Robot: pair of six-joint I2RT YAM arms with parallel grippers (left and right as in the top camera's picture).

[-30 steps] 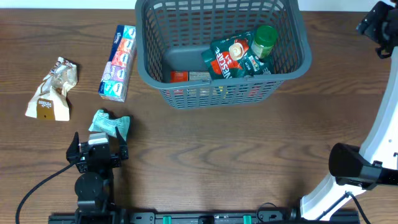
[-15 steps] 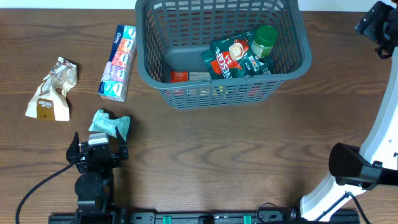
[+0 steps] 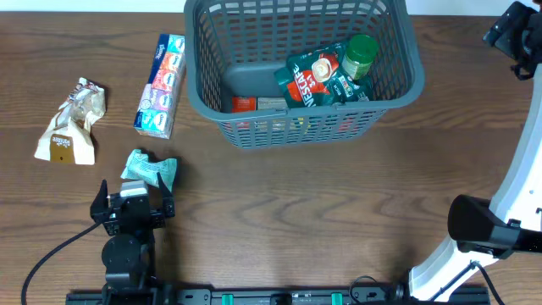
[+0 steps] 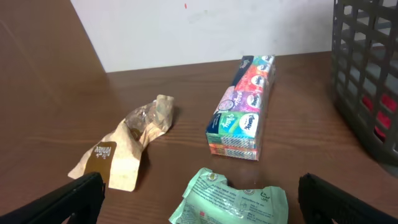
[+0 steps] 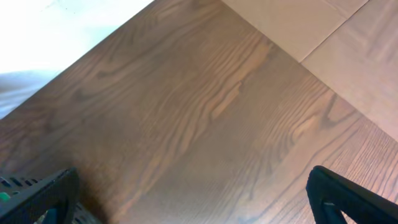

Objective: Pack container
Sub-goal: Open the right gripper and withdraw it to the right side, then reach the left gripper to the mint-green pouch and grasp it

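Observation:
The container [image 3: 288,127], a dark grey slotted basket, stands at the back centre of the table. It holds a green coffee packet [image 3: 309,78], a green-lidded jar [image 3: 360,52] and a small red box [image 3: 246,103]. On the table to its left lie a colourful tissue pack [image 3: 161,74], a crumpled beige packet [image 3: 72,123] and a crumpled light green packet [image 3: 151,169]. My left gripper [image 3: 134,198] is open just in front of the green packet [image 4: 236,199], whose near end lies between the black fingertips [image 4: 78,194]. My right gripper [image 3: 511,34] is open and empty, right of the basket.
The table's brown wood runs to a far edge against a white wall [image 4: 205,25]. The right wrist view shows bare tabletop, a paler floor beyond its edge [image 5: 311,31] and a sliver of the basket [image 5: 7,185] at lower left. The right arm's base [image 3: 483,229] stands at the near right.

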